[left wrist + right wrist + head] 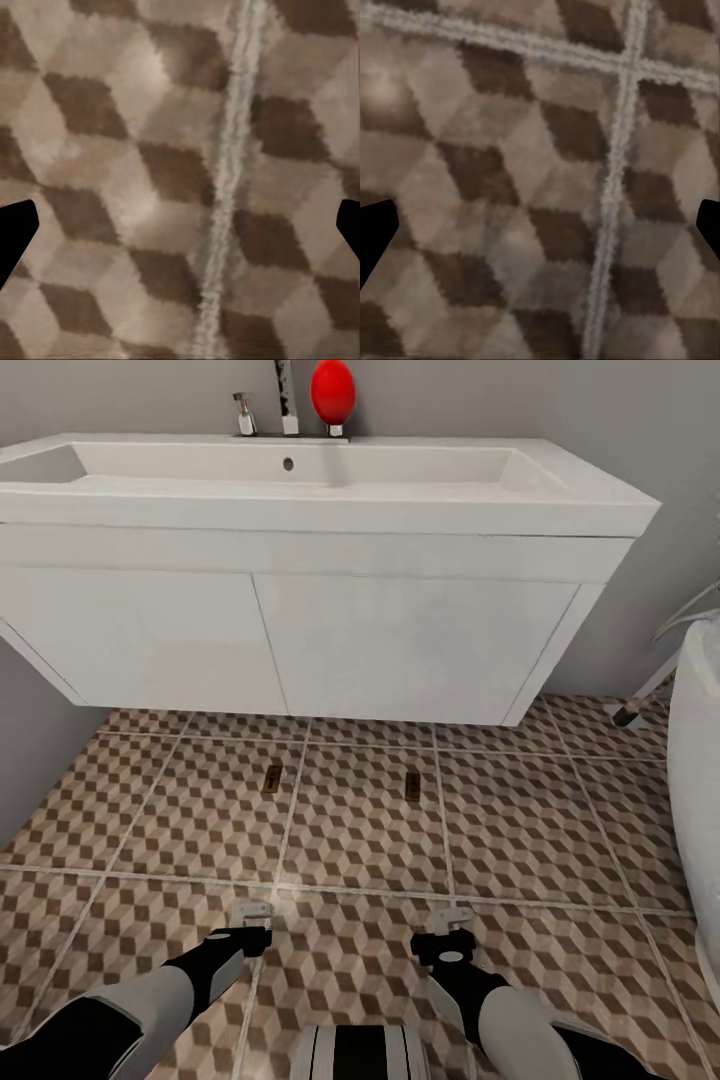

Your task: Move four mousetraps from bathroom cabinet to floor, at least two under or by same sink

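Two mousetraps lie flat on the bathroom floor (pixel 360 830) just in front of the white vanity: one mousetrap (pixel 270 777) toward the left, the other mousetrap (pixel 412 785) toward the right. Above them hangs the bathroom sink (pixel 300 480), a wide white basin with a chrome faucet (pixel 245 415). My left gripper (pixel 250 920) and right gripper (pixel 452 925) hover low over the tiles nearer to me, both open and empty. In each wrist view, dark fingertips (pixel 15 232) (pixel 375 236) stand wide apart over cube-patterned tile and pale grout. The cabinet is in view.
A red round object (pixel 333 392) stands on the sink's back ledge. A white bathtub (pixel 697 780) rises at the right edge. A grey wall (pixel 30 750) closes in the left side below the vanity.
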Controlling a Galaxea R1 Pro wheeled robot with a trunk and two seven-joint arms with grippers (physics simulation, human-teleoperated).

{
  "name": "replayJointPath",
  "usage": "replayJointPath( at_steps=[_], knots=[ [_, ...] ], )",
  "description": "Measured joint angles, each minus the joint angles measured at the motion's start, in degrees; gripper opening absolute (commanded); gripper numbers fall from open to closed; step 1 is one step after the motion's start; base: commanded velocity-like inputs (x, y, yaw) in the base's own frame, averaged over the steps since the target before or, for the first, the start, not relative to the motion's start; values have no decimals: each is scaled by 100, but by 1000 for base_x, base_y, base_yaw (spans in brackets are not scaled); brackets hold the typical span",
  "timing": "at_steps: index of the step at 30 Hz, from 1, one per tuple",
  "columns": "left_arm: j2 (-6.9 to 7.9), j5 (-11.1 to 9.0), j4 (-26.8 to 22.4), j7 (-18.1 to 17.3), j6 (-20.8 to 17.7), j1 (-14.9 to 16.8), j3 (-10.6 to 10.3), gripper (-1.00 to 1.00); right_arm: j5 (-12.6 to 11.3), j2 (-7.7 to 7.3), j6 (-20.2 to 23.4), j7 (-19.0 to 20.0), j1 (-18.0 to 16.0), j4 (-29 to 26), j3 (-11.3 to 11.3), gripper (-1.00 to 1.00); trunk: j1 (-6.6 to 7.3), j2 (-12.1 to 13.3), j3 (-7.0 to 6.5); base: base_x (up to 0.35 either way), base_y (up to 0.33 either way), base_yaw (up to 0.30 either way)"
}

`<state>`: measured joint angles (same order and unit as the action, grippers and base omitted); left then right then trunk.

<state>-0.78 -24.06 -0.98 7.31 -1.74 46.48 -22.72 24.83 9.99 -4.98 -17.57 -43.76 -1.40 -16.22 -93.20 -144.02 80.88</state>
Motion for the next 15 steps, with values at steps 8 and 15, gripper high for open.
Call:
replayJointPath(
  at_steps=[8,15],
  knots=[
    [-42,-2,320,0,9,-274,6,100,1,0,0,13,331,8,-1,100,21,11,-177,0,0,0],
    [-75,-3,373,2,16,-604,6,100,8,0,5,27,624,21,-1,100,39,20,-332,0,0,0]
  ],
)
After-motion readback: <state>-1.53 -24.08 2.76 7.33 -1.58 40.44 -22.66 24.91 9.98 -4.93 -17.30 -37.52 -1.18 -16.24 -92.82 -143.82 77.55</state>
